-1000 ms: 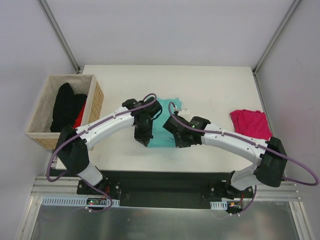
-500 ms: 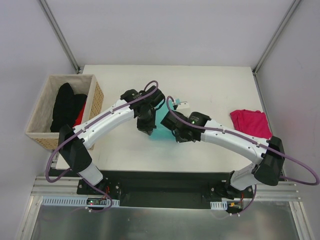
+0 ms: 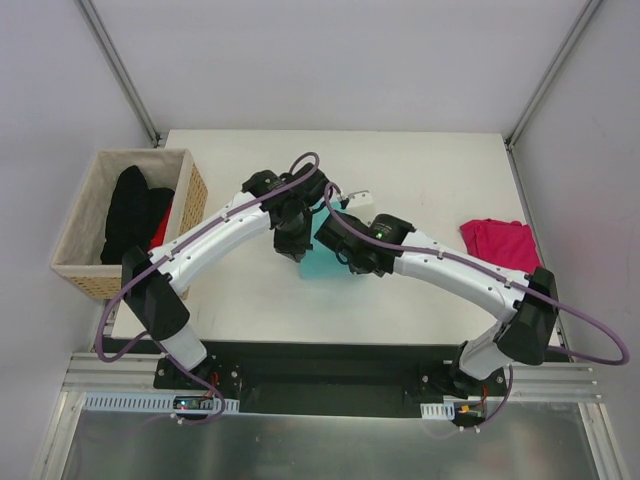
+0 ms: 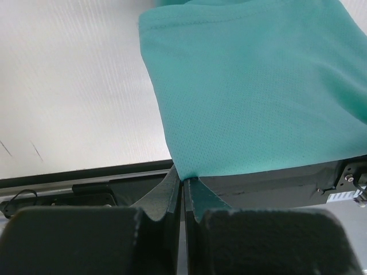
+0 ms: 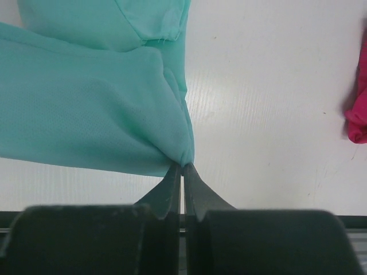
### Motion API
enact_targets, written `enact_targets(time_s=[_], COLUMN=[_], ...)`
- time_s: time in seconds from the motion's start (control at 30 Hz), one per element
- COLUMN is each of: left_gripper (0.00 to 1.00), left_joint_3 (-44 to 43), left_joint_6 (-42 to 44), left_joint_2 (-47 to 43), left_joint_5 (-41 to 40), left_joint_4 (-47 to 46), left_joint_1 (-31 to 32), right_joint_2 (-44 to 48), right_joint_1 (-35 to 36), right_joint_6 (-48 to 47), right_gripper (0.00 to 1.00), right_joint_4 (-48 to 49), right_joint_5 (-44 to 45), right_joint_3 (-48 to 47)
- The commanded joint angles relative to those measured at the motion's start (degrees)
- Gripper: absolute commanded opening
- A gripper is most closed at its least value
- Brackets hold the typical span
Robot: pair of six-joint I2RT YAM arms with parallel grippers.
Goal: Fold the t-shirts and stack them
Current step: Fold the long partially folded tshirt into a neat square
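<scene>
Now teal t-shirt (image 3: 322,266) hem farther back.

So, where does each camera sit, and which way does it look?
Top external: above and behind the bases, looking down on the table; both arms show.
Left wrist: looks along the shut left gripper, pinching the teal t-shirt.
Right wrist: along the shut right gripper, same shirt; pink t-shirt at right.
Shared: all show the teal t-shirt.

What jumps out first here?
Centre stage, the left pincer and right pincer are each shut on an edge of the soft teal-mint cloth t-shirt. A magenta-pink cloth t-shirt lies off to the right; a woven basket of dark clothes stands far left.
</scene>
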State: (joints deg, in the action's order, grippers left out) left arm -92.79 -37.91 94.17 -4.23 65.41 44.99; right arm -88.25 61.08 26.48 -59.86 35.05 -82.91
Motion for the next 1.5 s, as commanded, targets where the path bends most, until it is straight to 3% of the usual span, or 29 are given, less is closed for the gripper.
enact_targets(time_s=[0.0,0.33,1.03,1.47], left_gripper=[0.00,0.00,0.00,0.00], left_joint_3=[-2.3,-7.2,-28.7,-35.4], left_joint_6=[1.7,5.6,14.9,17.5], left_joint_2=[0.4,3.7,27.5,32.2], left_joint_5=[-2.4,-3.6,2.6,4.1], left_joint_4=[2.4,2.4,0.2,-1.1], left_joint_1=[-1.6,-6.6,-14.7,-21.0], right_joint_2=[-1.3,-6.2,-26.7,-34.9], right_joint_1=[-1.5,-6.8,-19.3,-23.4], right_joint_6=[-3.4,-11.9,-25.7,-32.3], right_gripper=[0.01,0.01,0.01,0.01], right_joint_4=[-0.1,5.4,13.9,15.6], right_joint_5=[2.9,3.4,-6.0,-5.7], right_joint_3=[-3.0,-7.6,-24.8,-35.5])
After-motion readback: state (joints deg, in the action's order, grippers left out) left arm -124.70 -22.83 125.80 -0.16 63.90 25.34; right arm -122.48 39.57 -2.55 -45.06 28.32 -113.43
